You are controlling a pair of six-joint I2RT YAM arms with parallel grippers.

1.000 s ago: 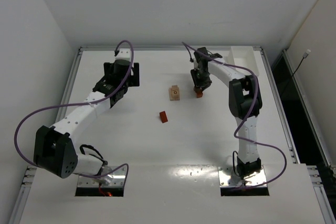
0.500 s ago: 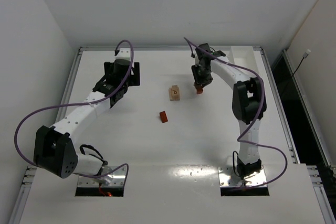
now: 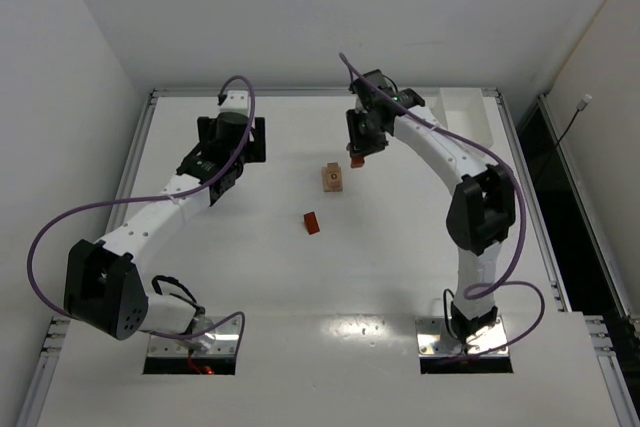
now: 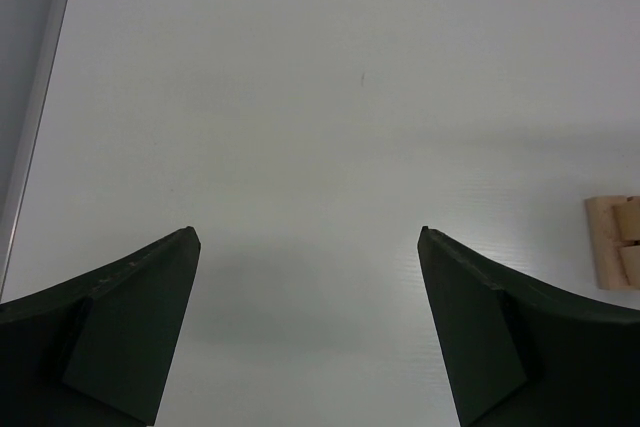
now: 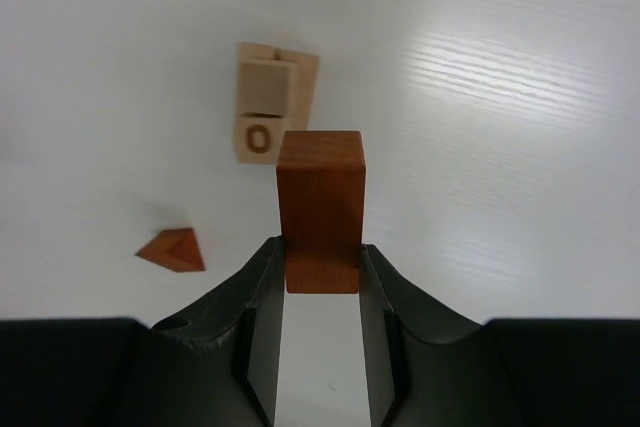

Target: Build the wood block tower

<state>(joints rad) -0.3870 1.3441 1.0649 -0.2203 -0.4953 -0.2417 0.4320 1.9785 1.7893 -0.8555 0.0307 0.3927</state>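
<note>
My right gripper [image 5: 320,252] is shut on a reddish-orange block [image 5: 320,209], a short bar, held above the table; it also shows in the top view [image 3: 356,161] just right of the pale tan stack. The stack [image 3: 332,178] is a pale tan block with a cube marked "O" on it [image 5: 268,117]. A reddish-orange wedge [image 3: 312,222] lies on the table nearer the arms, also in the right wrist view [image 5: 172,250]. My left gripper [image 4: 305,237] is open and empty over bare table at the far left [image 3: 238,137]; the stack's edge [image 4: 613,255] shows at its right.
A white rectangular tray [image 3: 466,112] stands at the far right corner of the table. The table's raised edge rails run along the left [image 3: 135,162] and far sides. A side wall stands on the left.
My right gripper has lifted the reddish-orange block and carried it left and farther away, toward the pale tan stack. The left arm has not moved.
</note>
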